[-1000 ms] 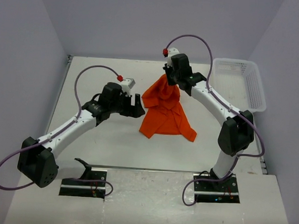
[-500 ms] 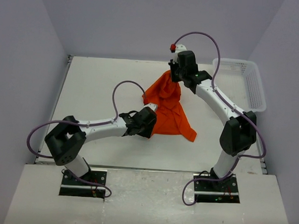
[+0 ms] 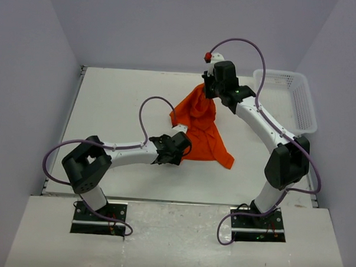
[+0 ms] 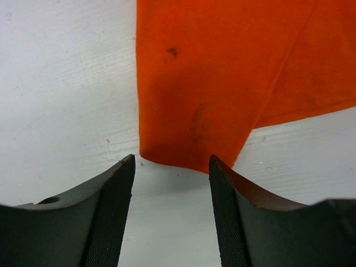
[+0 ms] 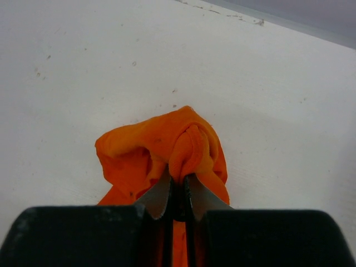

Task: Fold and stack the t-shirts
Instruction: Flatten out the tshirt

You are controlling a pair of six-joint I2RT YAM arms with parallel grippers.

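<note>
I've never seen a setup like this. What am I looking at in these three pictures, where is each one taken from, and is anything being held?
Two white and black robot arms are bolted at the near edge of a white table. The wide picture looks down from above and behind them. The other two come from a small camera on each wrist, so the dark shapes at the bottom are that arm's own fingers. An orange t-shirt lies partly on the table. The right end effector is shut on a bunched part of it, holding that part up. The left end effector is open and low over the table, with a shirt corner just ahead of its fingertips, not gripped. A white basket stands at the far right.
</note>
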